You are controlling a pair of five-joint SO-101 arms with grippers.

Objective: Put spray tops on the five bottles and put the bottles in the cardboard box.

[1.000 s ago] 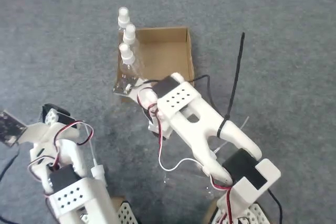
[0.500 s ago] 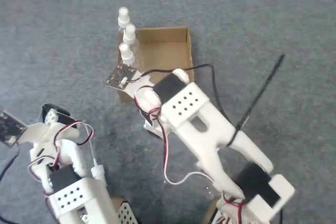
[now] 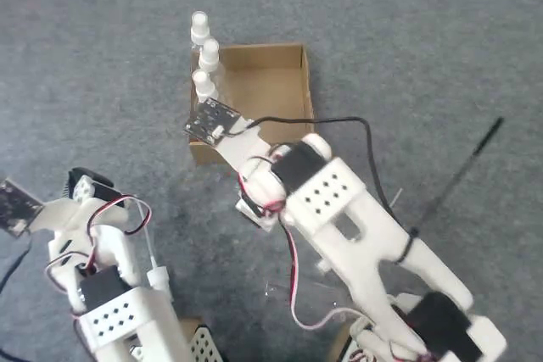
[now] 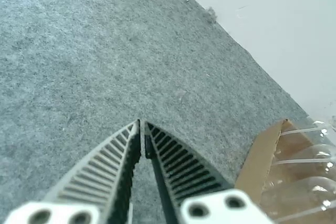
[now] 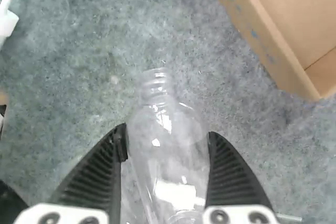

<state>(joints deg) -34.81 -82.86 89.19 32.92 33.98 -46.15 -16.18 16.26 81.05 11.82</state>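
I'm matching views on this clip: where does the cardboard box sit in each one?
High view: cardboard box at the grey mat's far middle, capped bottles along one wall.
Left wrist view: box corner beyond the shut left gripper, to one side.
Right wrist view: box wall beyond the held bottle.
Shared landmark: grey mat.

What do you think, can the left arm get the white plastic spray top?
Probably, but not as it stands: the white plastic spray top sits back beside the arm, while the shut left gripper points away over grey carpet.
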